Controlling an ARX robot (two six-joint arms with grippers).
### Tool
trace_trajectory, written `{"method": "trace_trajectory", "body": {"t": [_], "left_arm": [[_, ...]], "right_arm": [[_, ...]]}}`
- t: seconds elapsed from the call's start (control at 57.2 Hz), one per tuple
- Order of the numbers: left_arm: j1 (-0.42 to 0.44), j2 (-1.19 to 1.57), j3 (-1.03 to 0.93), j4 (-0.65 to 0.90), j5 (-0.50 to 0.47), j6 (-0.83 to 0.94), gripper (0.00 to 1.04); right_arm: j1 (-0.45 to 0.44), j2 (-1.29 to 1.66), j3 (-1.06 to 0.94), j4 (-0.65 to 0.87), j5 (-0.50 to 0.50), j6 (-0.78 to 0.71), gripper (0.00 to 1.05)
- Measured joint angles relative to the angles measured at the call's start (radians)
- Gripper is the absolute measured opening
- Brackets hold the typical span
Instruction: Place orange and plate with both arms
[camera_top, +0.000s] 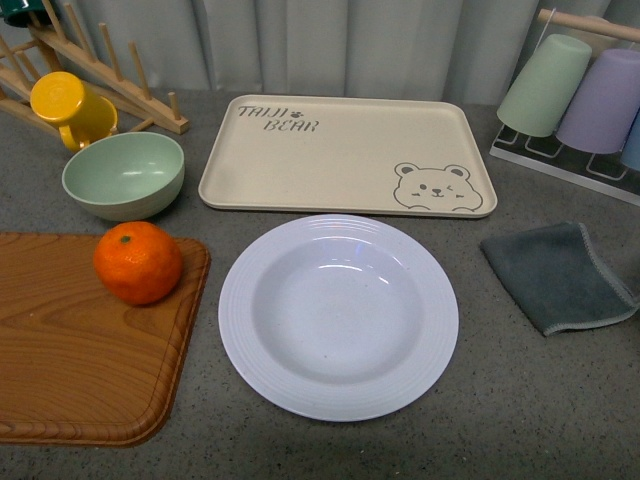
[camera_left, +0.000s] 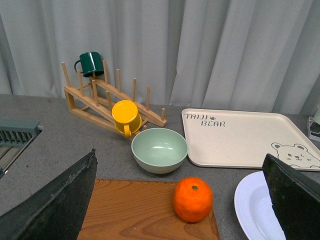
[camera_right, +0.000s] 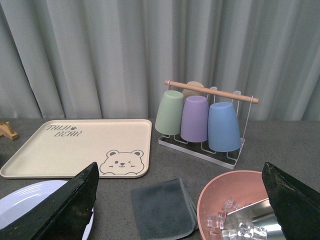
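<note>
The orange (camera_top: 138, 262) sits on the far right corner of a wooden cutting board (camera_top: 70, 350) at the left; it also shows in the left wrist view (camera_left: 193, 199). The white ridged plate (camera_top: 338, 315) lies empty on the grey counter at the centre; its edge shows in the left wrist view (camera_left: 252, 207) and in the right wrist view (camera_right: 30, 202). Neither arm shows in the front view. My left gripper (camera_left: 182, 200) is open, held back from the orange. My right gripper (camera_right: 182, 205) is open, above the cloth and pink bowl.
A beige bear tray (camera_top: 345, 155) lies behind the plate. A pale green bowl (camera_top: 123, 175), a yellow mug (camera_top: 68, 108) and a wooden rack (camera_top: 90, 70) are at back left. A grey cloth (camera_top: 557, 275) and cup rack (camera_top: 580, 100) are at right. A pink bowl with ice (camera_right: 232, 210) shows in the right wrist view.
</note>
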Motion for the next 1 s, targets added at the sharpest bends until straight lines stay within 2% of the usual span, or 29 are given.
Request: {"method": "trace_trajectory", "body": {"t": [0.997], "left_arm": [[0.0,0.0,0.0,0.0,0.0,0.0,0.98]], "right_arm": [[0.0,0.0,0.0,0.0,0.0,0.0,0.96]]}}
